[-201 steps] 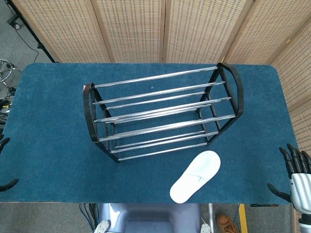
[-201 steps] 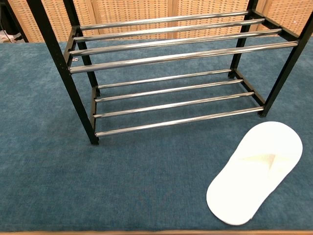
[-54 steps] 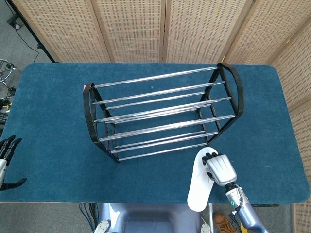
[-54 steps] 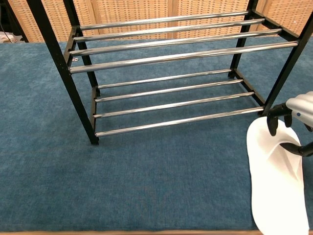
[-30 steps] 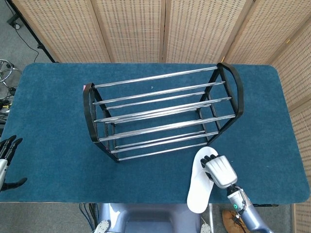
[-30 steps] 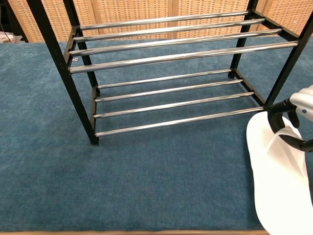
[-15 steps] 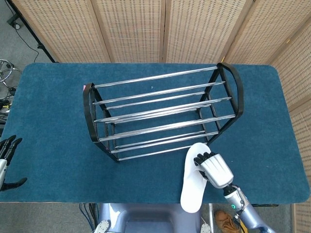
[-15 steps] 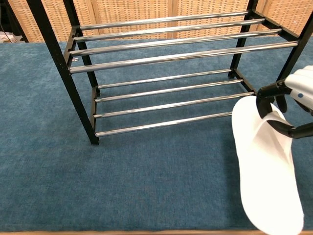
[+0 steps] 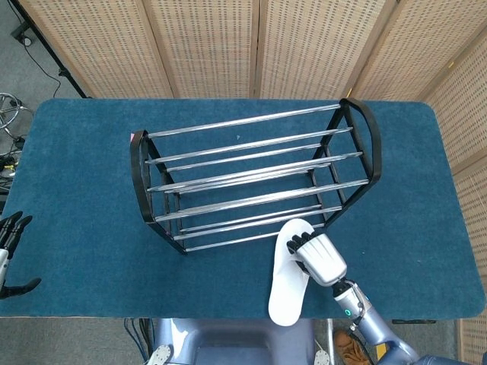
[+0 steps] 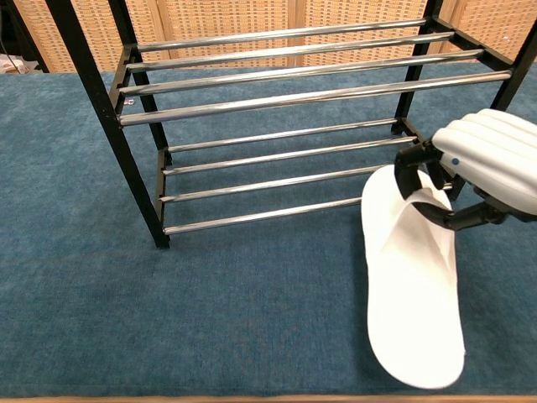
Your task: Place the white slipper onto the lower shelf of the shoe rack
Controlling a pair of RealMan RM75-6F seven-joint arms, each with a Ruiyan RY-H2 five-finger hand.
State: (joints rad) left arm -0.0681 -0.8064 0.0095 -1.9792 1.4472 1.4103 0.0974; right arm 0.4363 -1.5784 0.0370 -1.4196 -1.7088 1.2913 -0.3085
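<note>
White slipper (image 10: 411, 285) pinched at its strap by the right hand (image 10: 487, 164), toe raised toward the shoe rack (image 9: 251, 179), probably to slide onto the lower shelf (image 10: 277, 180). Heel trailing low over the table (image 10: 210, 311). Left hand (image 9: 9, 251) idle at the table's edge, fingers apart, holding nothing.

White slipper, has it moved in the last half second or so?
Yes. The white slipper, held by the right hand, has shifted left along the shoe rack, its toe now overlapping the lower rails.

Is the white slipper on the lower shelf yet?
Not yet: the flat white slipper, held by the right hand, only reaches the black-and-chrome shoe rack's front bar.
</note>
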